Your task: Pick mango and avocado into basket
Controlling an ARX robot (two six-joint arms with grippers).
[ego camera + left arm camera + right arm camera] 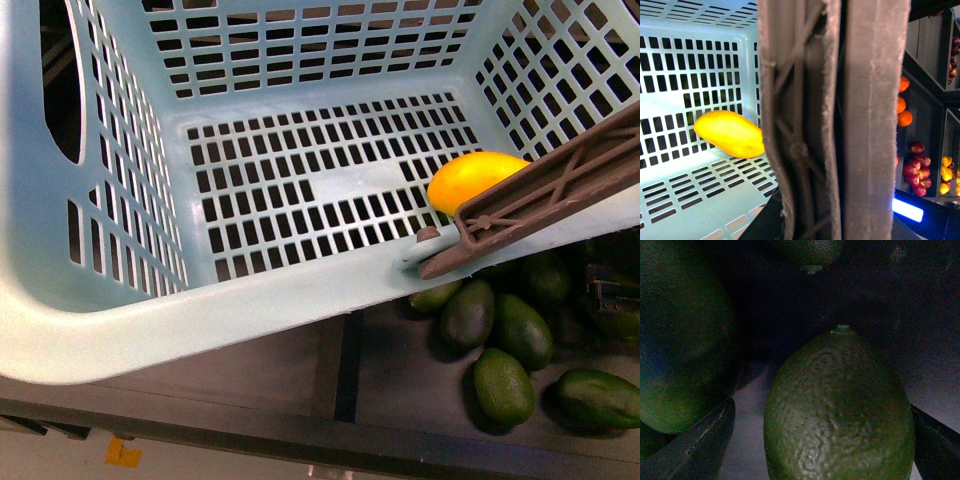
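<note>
The light teal basket [250, 300] fills the front view, tilted, with the yellow mango [475, 180] lying on its slotted floor by the near right wall. The mango [730, 134] also shows in the left wrist view. My left gripper [822, 225] is shut on the brown basket handle [840, 115], which fills that view; the handle [560, 185] crosses the basket's right rim. In the right wrist view a dark green avocado [840, 410] sits stem end away, between the open fingers [695, 445] of my right gripper [825, 450]. I cannot tell whether they touch it.
Several more avocados [500, 385] lie on a dark shelf below the basket's right corner, and two others [680, 350] crowd the one between my fingers. Shelves with orange fruits [904, 107], red apples [917, 170] and yellow fruits [946, 172] stand behind the handle.
</note>
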